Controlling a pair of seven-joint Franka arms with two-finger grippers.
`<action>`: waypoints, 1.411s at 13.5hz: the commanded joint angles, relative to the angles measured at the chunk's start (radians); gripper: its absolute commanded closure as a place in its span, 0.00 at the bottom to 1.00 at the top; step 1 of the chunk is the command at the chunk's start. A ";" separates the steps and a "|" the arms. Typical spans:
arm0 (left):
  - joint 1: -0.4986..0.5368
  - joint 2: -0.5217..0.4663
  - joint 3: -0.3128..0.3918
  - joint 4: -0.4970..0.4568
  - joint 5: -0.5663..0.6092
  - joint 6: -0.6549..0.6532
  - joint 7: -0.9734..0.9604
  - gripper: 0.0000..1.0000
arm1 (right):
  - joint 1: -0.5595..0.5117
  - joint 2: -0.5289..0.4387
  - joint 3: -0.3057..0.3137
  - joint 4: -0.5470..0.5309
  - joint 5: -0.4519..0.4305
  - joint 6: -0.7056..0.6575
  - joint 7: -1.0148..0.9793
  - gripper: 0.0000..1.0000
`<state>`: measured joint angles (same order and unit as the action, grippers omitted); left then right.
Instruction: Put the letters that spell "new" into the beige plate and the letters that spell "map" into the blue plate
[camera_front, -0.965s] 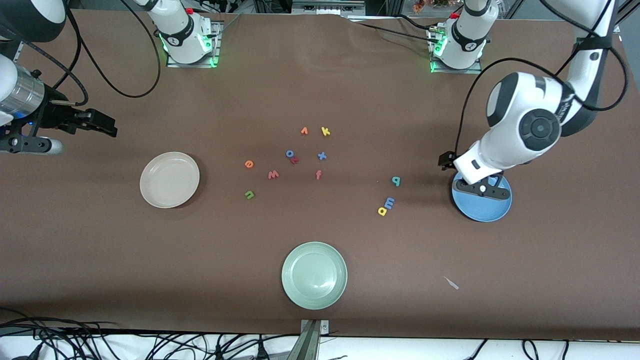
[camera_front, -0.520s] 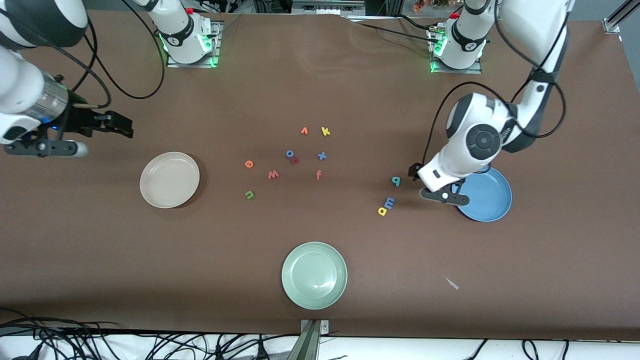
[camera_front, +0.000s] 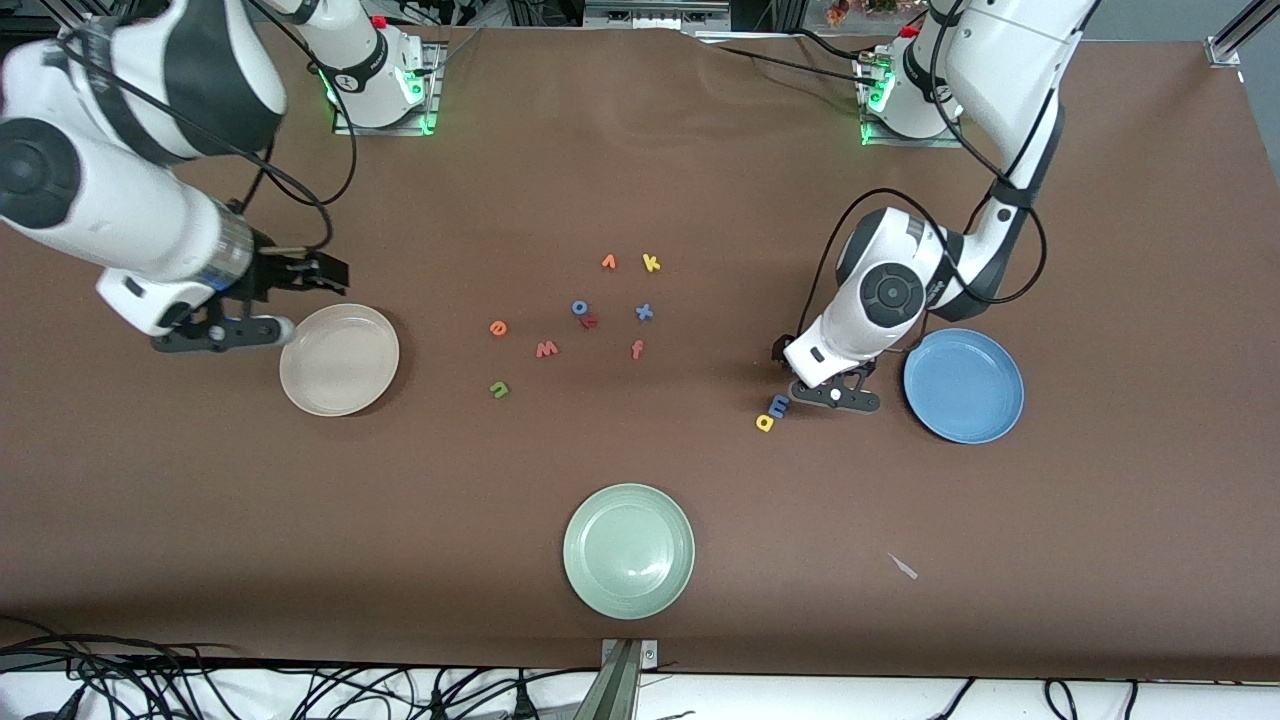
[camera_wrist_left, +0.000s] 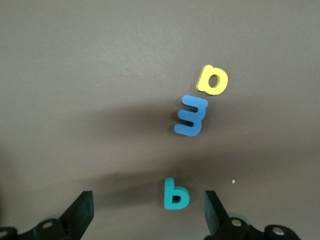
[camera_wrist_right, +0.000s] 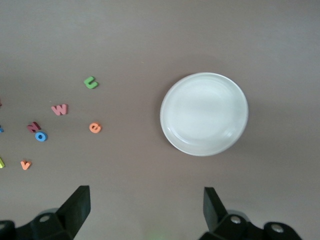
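My left gripper (camera_front: 786, 358) is open and low over the teal p (camera_wrist_left: 175, 195), which lies between its fingers (camera_wrist_left: 82, 212) without touching them; the front view hides the p under the hand. The blue m (camera_front: 779, 404) and yellow a (camera_front: 765, 423) lie just beside it, and the blue plate (camera_front: 963, 386) stands toward the left arm's end. My right gripper (camera_front: 333, 272) hangs open and holds nothing, by the rim of the beige plate (camera_front: 339, 359). The orange e (camera_front: 498, 328), pinkish w (camera_front: 546, 350) and green n (camera_front: 499, 390) lie mid-table.
A pale green plate (camera_front: 628, 550) stands near the front edge. Other letters sit mid-table: orange v (camera_front: 608, 262), yellow k (camera_front: 651, 263), blue o (camera_front: 579, 307), a blue x (camera_front: 644, 312), red-orange f (camera_front: 637, 349). A small scrap (camera_front: 903, 566) lies toward the front.
The left arm has swung from above the blue plate to over the teal p. The right arm has come in from the table's end to the beige plate. Both grippers stayed open.
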<state>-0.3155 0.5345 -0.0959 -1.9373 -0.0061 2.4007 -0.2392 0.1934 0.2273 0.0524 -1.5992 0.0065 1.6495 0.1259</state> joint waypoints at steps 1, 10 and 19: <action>-0.022 0.042 0.008 0.005 -0.020 0.043 -0.052 0.02 | 0.037 0.039 -0.005 -0.016 0.020 0.074 0.046 0.00; -0.031 0.036 -0.020 -0.048 -0.020 0.037 -0.078 0.17 | 0.155 0.208 0.000 -0.100 0.020 0.404 0.433 0.00; -0.020 0.032 -0.019 -0.046 -0.012 0.032 -0.060 0.44 | 0.189 0.346 0.030 -0.154 0.021 0.676 0.874 0.00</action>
<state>-0.3382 0.5729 -0.1176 -1.9712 -0.0060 2.4340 -0.3102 0.3707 0.5532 0.0825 -1.7249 0.0114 2.2538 0.9367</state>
